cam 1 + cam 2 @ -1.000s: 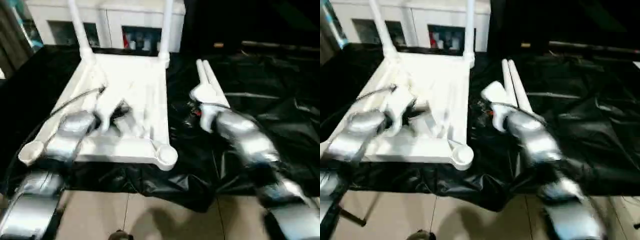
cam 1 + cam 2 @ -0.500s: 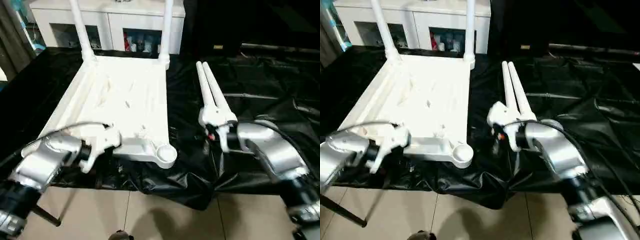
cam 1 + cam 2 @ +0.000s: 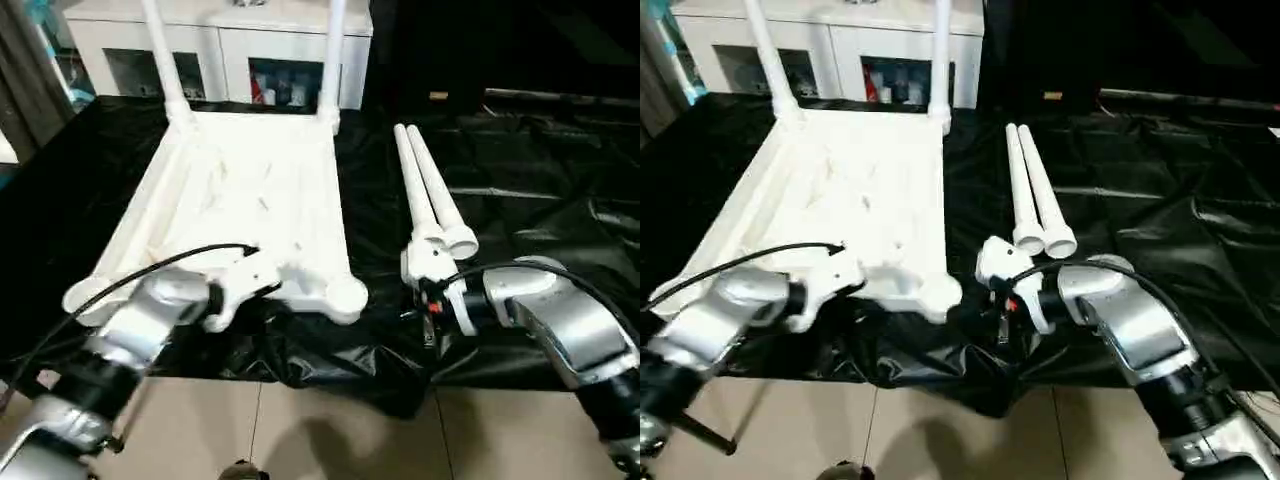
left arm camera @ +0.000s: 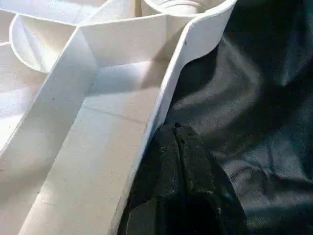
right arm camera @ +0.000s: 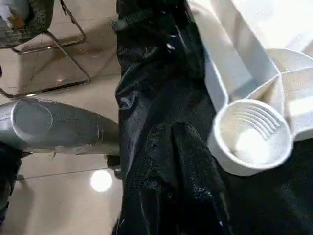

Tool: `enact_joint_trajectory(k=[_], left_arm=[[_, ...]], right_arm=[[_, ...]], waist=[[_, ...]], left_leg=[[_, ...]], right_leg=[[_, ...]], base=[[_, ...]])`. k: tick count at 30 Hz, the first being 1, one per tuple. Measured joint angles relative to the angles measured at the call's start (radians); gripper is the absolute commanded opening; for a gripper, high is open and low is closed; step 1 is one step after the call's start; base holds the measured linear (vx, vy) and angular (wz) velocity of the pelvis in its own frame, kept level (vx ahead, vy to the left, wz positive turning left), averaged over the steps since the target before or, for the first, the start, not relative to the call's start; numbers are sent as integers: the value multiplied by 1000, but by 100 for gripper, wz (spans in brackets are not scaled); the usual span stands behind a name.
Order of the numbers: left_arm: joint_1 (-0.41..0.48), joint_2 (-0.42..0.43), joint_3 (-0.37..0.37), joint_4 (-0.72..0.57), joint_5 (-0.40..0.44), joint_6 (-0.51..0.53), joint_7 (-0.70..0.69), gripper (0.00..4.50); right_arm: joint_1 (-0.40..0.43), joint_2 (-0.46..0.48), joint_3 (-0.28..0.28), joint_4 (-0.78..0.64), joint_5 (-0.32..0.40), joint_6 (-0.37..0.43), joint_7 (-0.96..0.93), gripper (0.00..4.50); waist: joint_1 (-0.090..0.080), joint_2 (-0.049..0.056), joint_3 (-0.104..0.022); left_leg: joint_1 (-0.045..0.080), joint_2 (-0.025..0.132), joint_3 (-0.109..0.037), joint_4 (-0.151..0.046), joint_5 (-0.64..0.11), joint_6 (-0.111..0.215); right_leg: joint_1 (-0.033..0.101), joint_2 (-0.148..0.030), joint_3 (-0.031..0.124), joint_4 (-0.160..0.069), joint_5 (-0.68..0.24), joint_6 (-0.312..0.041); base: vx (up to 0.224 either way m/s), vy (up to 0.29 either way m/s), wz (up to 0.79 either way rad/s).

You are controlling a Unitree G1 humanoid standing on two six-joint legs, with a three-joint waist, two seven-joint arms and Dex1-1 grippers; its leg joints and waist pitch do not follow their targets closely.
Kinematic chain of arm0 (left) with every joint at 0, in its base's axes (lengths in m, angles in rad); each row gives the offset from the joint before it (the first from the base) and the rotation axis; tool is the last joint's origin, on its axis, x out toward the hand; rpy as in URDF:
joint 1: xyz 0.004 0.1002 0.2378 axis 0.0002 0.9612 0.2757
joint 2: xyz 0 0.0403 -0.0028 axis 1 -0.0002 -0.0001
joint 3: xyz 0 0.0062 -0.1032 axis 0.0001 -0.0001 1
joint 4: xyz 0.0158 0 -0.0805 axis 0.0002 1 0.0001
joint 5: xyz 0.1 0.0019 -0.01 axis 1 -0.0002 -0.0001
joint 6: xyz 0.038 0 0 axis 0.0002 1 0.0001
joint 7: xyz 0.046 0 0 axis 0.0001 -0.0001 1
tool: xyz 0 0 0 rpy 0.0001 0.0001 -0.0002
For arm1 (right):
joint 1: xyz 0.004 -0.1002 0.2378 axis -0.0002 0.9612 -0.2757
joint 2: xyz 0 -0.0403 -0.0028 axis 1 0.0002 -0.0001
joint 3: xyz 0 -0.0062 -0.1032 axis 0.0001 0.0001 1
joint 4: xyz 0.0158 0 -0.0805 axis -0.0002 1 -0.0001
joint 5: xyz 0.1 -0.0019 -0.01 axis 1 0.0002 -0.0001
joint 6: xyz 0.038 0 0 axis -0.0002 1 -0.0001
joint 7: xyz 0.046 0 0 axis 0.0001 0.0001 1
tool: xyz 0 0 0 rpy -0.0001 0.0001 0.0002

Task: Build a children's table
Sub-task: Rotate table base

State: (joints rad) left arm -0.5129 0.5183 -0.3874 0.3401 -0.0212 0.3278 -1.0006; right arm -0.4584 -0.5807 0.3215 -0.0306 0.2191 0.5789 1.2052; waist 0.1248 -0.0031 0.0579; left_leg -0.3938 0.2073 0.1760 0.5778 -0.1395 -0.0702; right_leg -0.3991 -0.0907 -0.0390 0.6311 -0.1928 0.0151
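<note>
The children's table top [image 3: 250, 190] lies upside down on the black cloth, with two white legs [image 3: 333, 50] standing in its far corner sockets. Two loose legs [image 3: 425, 185] lie side by side to its right. My left gripper [image 4: 178, 142] is shut with nothing in it, its black fingertips just outside the top's near rim [image 4: 166, 93], close to the near right corner socket [image 3: 345, 297]. My right gripper [image 5: 182, 134] is also shut and holds nothing. It hovers over the cloth just in front of the loose legs' near ends [image 3: 445, 240], pointing toward that corner socket [image 5: 252, 142].
A white cabinet [image 3: 230, 50] stands behind the black-draped work table. The cloth hangs over the near edge [image 3: 330, 370] above a tiled floor [image 3: 300, 430]. Wrinkled cloth [image 3: 540, 200] stretches to the right of the loose legs. A metal chair frame [image 5: 49, 54] stands on the floor.
Both arms have drawn back toward the near edge. The left gripper came off the table top to its near rim; the right gripper slid from beside the loose legs to just past their near ends.
</note>
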Motion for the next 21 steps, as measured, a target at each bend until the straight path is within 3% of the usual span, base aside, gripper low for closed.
enact_joint_trajectory(k=[15,18,21], left_arm=[[-78,-101,38,211,65,-115,233,0],[-66,-101,61,199,57,-116,237,0],[-3,-112,136,72,-16,-110,221,0]], right_arm=[[2,-9,0,-7,1,7,-41,5],[3,-3,-3,-9,6,7,-45,5],[32,25,-47,-39,29,8,-74,5]], waist=[[9,6,-1],[10,7,-1],[16,9,-1]], left_leg=[[0,0,-2,1,0,0],[0,0,-2,1,0,0],[0,0,-2,1,0,0]], right_leg=[[-1,0,-1,0,3,2],[-1,0,-1,0,4,0],[-1,0,-1,-1,4,0]], base=[[0,0,0],[0,0,0],[0,0,0]])
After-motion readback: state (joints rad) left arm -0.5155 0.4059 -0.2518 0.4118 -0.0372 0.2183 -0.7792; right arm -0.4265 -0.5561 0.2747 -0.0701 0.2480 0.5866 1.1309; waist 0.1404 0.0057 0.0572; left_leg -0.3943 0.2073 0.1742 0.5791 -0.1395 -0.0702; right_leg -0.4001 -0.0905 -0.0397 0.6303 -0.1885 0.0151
